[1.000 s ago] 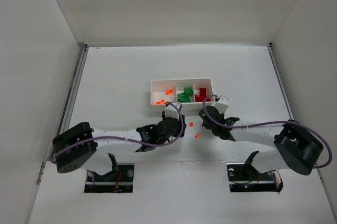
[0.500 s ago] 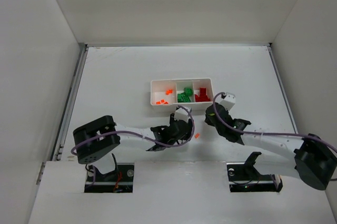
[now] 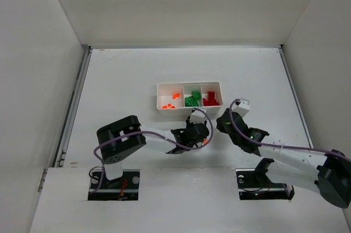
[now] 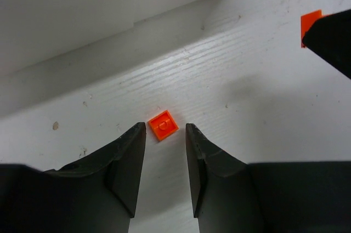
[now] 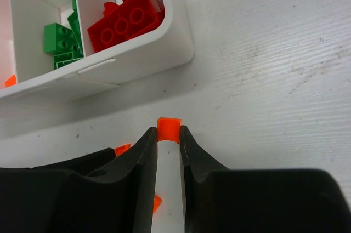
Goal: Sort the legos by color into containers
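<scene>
The white three-compartment tray [image 3: 186, 109] holds orange bits [image 3: 171, 100] on the left, green bricks [image 3: 192, 100] in the middle and red bricks [image 3: 210, 98] on the right. My left gripper [image 3: 198, 133] is low over the table in front of the tray. In the left wrist view it [image 4: 164, 134] is open, with a flat orange bit [image 4: 163, 125] lying on the table just beyond its fingertips. My right gripper [image 3: 224, 123] sits right of it. In the right wrist view it [image 5: 168, 134] is shut on a small orange bit [image 5: 169, 128] at the fingertips, near the tray's corner [image 5: 181, 41].
Loose orange bits [image 5: 122, 149] lie on the table by the right gripper's fingers. Another orange bit [image 4: 311, 24] shows at the right of the left wrist view, partly behind the right gripper's dark finger [image 4: 334, 38]. The two grippers are close together. White walls enclose the table.
My left arm has swung to the right, bringing its gripper over the loose orange bits below the tray. My right gripper has risen a little.
</scene>
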